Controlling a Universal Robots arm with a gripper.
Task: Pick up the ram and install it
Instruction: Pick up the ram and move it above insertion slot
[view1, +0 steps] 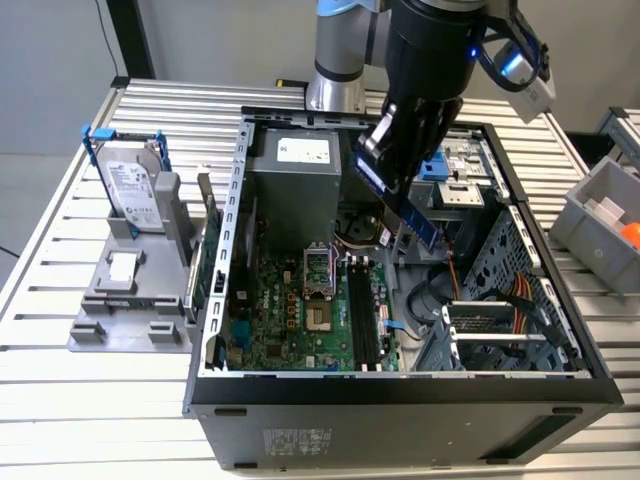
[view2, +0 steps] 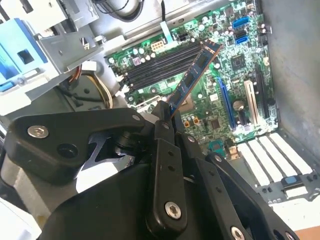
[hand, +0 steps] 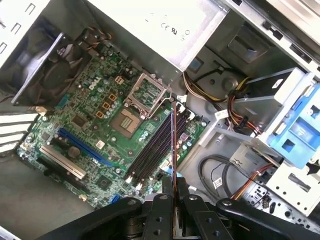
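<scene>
**Gripper clamped on the ram, poised above the open case**

In the exterior view the gripper (view1: 397, 188) hung over the far middle of the computer case (view1: 400, 385). Its jaws were closed on the upper end of the ram (view1: 420, 222), which slanted down toward the exterior view's right, clear of the motherboard (view1: 290, 320) and not yet seated. In both wrist views the stick (view2: 195, 75) (hand: 173, 145) pointed toward the black memory slots (view2: 160, 62) (hand: 152, 147), apart from them. Held by one end and tilted, it could likely meet a slot corner-first and jam or twist in the grip. A mismatched notch would block seating, and the cables (hand: 200, 85) near the slots might snag it.
</scene>
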